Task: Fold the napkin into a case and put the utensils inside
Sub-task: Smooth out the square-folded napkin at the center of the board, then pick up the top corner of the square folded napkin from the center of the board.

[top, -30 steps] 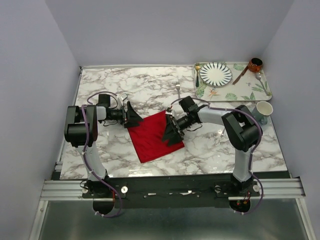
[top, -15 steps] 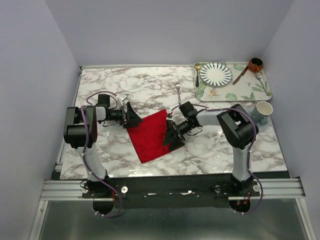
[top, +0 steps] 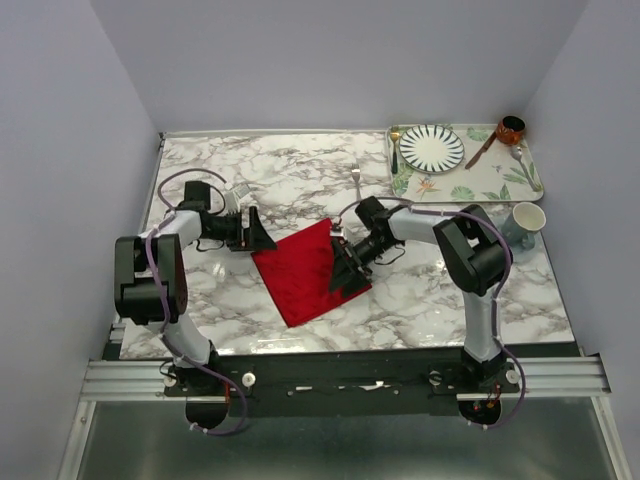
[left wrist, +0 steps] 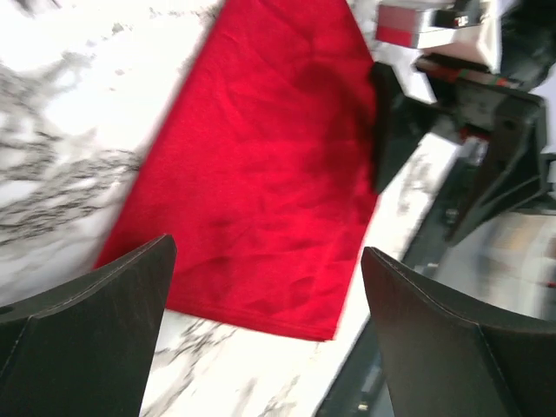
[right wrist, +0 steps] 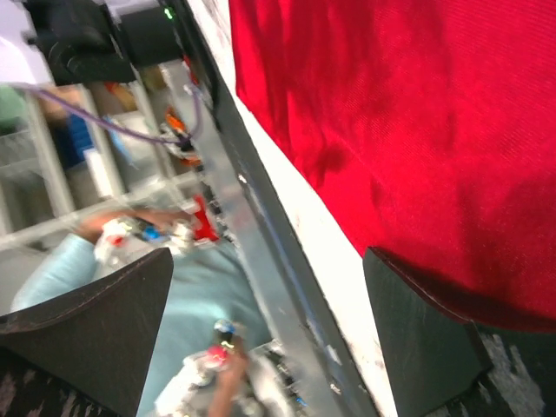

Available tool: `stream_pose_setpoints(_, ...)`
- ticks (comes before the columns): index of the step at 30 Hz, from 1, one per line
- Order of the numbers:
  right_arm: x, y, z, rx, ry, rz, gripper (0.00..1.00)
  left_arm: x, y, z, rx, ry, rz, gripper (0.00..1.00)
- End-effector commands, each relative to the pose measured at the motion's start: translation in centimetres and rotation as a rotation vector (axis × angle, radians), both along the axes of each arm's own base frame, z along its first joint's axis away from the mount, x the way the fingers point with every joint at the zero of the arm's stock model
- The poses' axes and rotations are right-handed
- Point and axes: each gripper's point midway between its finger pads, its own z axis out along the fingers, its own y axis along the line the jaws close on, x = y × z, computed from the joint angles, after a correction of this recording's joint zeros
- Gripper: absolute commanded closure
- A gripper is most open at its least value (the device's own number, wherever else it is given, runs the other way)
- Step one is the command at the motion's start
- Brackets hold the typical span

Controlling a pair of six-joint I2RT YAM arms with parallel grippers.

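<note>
Deep-red square fabric napkin (top: pixel 300 275): flat on white marble desk (top: pixel 430 290)
Handling: probably soft, light, limp; I pinch a corner
My left fingers (left wrist: pixel 87 339): apart, beside napkin's left corner
My right fingers (right wrist: pixel 417 347): apart, over napkin's right edge

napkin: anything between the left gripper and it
Nothing visible does. The left gripper hangs open just off the napkin, at its left corner, with only marble tabletop between them.
</note>
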Motion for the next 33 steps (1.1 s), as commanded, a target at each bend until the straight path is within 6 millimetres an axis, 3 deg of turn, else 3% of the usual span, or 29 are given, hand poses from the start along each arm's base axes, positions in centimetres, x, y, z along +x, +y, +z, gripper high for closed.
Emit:
stream_pose_setpoints(1,-1.3,-2.5,1.3,-0.032,-0.088,0.169,0.03,2.4,2.9,1.7,0.316,-0.285,-0.054,0.05)
stream_pose_setpoints(5,-1.2,-3.1,3.0,-0.025,-0.180,0.198,0.03,4.9,4.3,0.8,0.505,-0.369,-0.095,0.25)
stream_pose_setpoints(7,-0.9,-3.7,2.8,-0.069,-0.217,0.205,0.03,5.5,4.0,0.2,0.565,-0.364,-0.137,0.35)
stream_pose_setpoints(9,-0.4,-4.3,2.9,-0.093,-0.241,0.195,0.04,5.0,3.9,-1.5,0.584,-0.301,-0.192,0.41)
stream_pose_setpoints(13,0.9,-5.5,3.0,-0.133,-0.262,0.154,0.05,4.7,3.0,-2.2,0.585,-0.273,-0.237,0.50)
stream_pose_setpoints(19,4.7,-8.8,4.0,-0.166,-0.252,0.026,0.05,-0.3,1.7,-3.5,0.501,-0.118,-0.271,0.50)
stream_pose_setpoints(25,6.9,-10.2,4.2,-0.186,-0.291,-0.006,0.04,-5.1,-0.2,-3.7,0.490,-0.079,-0.366,0.53)
stream_pose_setpoints(29,8.0,-10.3,4.3,-0.191,-0.310,-0.015,0.04,-6.8,-2.1,-2.6,0.485,-0.107,-0.472,0.56)
stream_pose_setpoints(31,8.3,-10.2,4.4,-0.185,-0.319,-0.019,0.05,-7.0,-2.2,-2.4,0.525,-0.140,-0.501,0.49)
stream_pose_setpoints(33,8.6,-10.1,4.7,-0.184,-0.331,-0.023,0.05,-5.5,-1.4,-1.1,0.584,-0.266,-0.472,0.43)
